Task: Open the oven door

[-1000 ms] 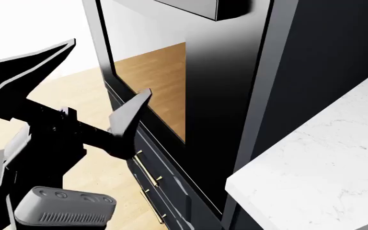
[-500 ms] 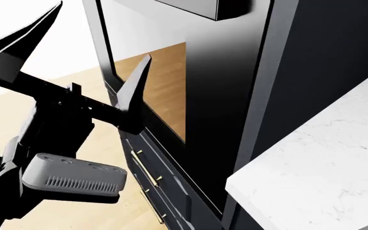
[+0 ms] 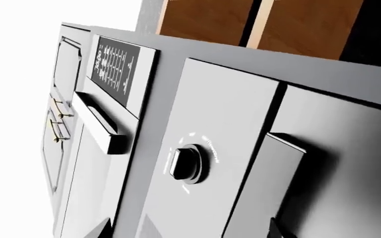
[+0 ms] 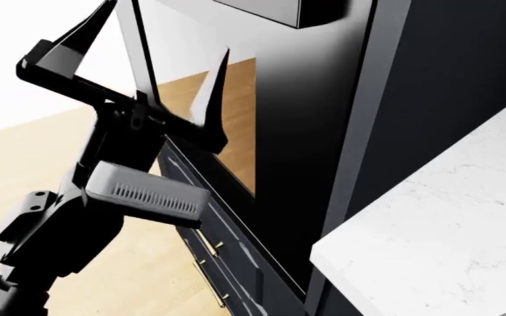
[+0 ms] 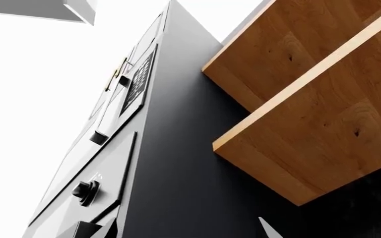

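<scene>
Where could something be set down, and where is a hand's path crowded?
The white marble counter, bordered by the dark cabinet side beside the oven door, shows bare. Crowded: the left gripper, open, sits tight against the door's glass, just above the brass-handled drawers.

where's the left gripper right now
In the head view the left gripper is raised at upper left, its fingers spread open against the left edge of the oven door, above the navy drawer fronts.

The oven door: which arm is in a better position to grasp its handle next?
Probably the left. The left gripper is open and raised in front of the oven door, near its glass. The right arm is not seen in the head view.
</scene>
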Motion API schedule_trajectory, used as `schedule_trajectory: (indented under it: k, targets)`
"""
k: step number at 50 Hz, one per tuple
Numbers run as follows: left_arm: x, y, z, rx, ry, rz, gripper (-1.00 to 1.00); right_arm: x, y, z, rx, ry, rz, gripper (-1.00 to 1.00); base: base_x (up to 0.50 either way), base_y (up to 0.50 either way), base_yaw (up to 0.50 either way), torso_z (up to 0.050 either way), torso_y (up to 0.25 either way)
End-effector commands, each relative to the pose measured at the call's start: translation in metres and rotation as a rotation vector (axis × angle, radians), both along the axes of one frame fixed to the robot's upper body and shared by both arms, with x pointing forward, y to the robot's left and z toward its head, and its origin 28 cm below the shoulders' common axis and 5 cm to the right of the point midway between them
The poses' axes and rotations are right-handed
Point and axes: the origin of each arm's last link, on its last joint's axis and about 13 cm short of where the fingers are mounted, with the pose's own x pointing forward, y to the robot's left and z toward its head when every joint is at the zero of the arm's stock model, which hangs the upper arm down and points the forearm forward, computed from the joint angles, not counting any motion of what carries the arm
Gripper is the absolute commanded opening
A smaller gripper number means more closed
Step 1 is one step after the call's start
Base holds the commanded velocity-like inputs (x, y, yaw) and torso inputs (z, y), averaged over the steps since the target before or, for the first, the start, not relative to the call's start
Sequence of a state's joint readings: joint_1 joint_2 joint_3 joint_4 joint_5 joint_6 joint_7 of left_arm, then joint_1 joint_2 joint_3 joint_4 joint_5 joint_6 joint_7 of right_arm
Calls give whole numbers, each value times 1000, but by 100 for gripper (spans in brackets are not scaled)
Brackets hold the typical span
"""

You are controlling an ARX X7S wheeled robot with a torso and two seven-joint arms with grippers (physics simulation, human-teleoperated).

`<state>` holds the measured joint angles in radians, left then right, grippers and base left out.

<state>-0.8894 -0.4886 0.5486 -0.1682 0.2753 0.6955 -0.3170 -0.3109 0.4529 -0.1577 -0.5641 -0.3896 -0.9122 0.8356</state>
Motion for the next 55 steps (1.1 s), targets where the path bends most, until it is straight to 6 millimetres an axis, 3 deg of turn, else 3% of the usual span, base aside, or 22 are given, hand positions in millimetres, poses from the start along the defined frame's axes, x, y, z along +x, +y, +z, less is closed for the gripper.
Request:
schedule_trajectory:
  k: [1, 25, 42, 55]
  targets:
    - [15, -9, -4, -22, 42, 38, 100, 2, -5, 2, 21, -5, -10, 100, 0, 0, 0, 0, 0]
    - [22, -19, -6, -134, 54, 43, 100, 2, -5, 2, 26, -3, 1, 100, 0, 0, 0, 0, 0]
    - [37, -28, 2, -7, 56, 68, 100, 3, -6, 2, 30, -3, -4, 100, 0, 0, 0, 0, 0]
    - [46, -33, 8, -57, 56, 72, 100, 2, -6, 2, 30, -1, -1, 100, 0, 0, 0, 1, 0]
